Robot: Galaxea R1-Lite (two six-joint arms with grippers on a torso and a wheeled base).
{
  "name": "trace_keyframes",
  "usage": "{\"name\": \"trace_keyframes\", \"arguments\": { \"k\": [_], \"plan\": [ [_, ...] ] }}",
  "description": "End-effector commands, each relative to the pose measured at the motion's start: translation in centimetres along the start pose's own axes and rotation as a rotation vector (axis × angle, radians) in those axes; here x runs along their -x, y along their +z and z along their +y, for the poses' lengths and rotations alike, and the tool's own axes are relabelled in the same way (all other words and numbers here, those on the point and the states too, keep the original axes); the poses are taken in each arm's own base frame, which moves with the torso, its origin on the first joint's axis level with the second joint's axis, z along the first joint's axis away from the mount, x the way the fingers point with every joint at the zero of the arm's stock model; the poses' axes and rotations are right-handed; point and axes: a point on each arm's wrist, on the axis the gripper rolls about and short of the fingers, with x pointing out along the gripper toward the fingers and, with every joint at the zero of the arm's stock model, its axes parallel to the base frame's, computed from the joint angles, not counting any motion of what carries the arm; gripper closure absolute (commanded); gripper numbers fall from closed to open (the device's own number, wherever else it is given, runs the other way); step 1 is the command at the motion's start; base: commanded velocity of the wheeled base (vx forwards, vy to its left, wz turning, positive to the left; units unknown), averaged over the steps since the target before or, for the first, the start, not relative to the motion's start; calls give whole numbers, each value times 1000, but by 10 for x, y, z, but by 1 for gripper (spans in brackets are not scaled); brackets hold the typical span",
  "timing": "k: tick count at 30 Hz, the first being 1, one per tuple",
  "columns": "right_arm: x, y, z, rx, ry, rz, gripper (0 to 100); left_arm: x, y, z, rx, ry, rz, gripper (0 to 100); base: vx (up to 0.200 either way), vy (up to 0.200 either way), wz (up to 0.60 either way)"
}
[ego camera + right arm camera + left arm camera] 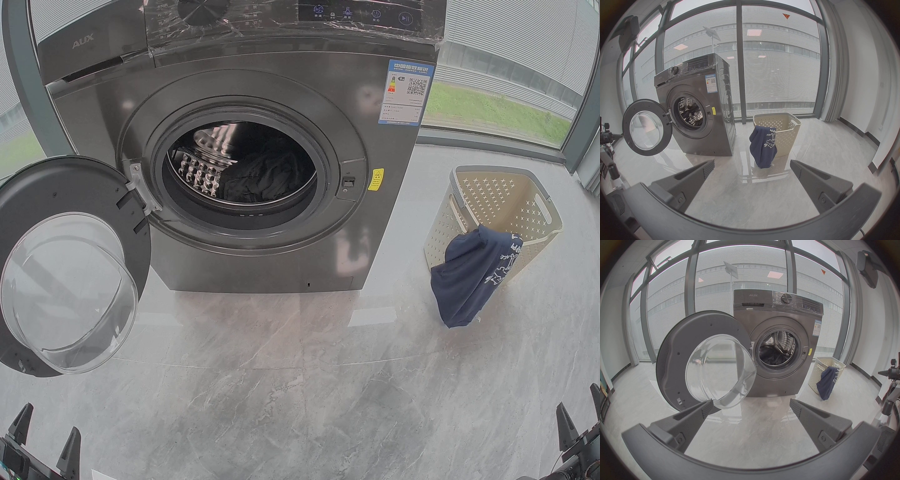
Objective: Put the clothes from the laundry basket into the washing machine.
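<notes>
Two grippers, low at the near edge. Left gripper (47, 431): black fingers spread wide, holding nothing. Right gripper (578, 406): fingers likewise wide apart, nothing between them.

One grey front-loading washing machine (281, 269). Its round door with the clear glass bowl (69, 187) is swung fully open to the left. Inside the steel drum (203, 169) lies dark clothing (269, 175), bunched; number of pieces cannot be told.

Machine front carries two stickers: one blue-and-white label (405, 92) at upper right, one small yellow sticker (375, 179) beside the door latch.

One cream perforated plastic laundry basket (500, 194), right of the machine, standing apart from it. One navy garment with white print (472, 278) hangs over the basket's near rim, its lower end down by the floor.

Surface: glossy pale grey marbled floor tiles (281, 387). Room: tall glazed windows with dark frames (781, 62) behind the machine and basket.
</notes>
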Motion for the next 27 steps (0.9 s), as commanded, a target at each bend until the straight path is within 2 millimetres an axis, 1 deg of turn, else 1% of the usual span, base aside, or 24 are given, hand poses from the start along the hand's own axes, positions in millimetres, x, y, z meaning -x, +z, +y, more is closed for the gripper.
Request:
{"name": "trace_keyframes", "arguments": {
  "k": [1,27],
  "plan": [
    [0,-5,0,4,3,4,0,0,-5,0,1,1,-2,0,0,-200,0],
    [0,-5,0,19,6,6,0,0,-5,0,14,-2,0,0,0,-200,0]
  ]
}}
